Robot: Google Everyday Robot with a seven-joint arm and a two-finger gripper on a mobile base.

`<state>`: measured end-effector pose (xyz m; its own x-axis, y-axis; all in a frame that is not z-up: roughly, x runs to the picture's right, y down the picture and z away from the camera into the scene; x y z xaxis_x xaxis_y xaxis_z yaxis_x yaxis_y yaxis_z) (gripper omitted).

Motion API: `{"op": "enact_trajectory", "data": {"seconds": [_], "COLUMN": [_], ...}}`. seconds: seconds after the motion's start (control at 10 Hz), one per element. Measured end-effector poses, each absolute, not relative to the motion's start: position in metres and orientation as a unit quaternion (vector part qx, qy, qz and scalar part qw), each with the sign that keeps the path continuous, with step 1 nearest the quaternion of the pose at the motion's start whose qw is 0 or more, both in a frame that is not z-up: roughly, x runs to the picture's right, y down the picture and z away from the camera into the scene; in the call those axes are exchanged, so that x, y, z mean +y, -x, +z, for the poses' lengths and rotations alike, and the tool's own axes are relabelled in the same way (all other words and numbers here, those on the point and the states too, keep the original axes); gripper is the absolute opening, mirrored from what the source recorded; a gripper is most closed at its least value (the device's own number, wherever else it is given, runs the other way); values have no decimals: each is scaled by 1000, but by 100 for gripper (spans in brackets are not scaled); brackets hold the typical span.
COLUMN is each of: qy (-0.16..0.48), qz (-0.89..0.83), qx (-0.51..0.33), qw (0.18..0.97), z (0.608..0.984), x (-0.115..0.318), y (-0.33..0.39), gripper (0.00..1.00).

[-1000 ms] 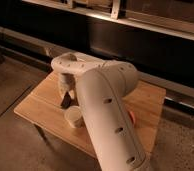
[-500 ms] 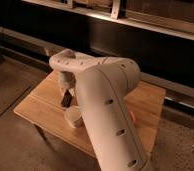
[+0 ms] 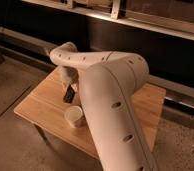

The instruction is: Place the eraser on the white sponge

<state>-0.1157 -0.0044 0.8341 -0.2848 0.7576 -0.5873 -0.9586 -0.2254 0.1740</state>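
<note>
My arm reaches from the lower right across the wooden table (image 3: pixel 40 107). Its gripper (image 3: pixel 68 88) hangs over the table's left middle, pointing down. A small black block, the eraser (image 3: pixel 69 95), sits tilted at the gripper's tip, well above the tabletop, and the gripper is shut on it. The white sponge is hidden; my arm covers much of the table's middle and right.
A round cream cup (image 3: pixel 75 116) stands on the table just in front of the gripper, close to the arm. The table's front edge (image 3: pixel 50 129) drops to a concrete floor. A dark wall with metal rails (image 3: pixel 140 22) runs behind.
The arm has swung a little to the right, and the gripper with the eraser has shifted slightly right and up. The cup has not moved.
</note>
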Motion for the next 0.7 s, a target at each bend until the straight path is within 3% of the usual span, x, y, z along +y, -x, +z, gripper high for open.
{"op": "enact_trajectory", "data": {"seconds": [0.7], "qy": [190], "qz": [804], "qx": [248], "qw": [506], "z": [811], "x": [-1], "y": [57], "gripper": [0]}}
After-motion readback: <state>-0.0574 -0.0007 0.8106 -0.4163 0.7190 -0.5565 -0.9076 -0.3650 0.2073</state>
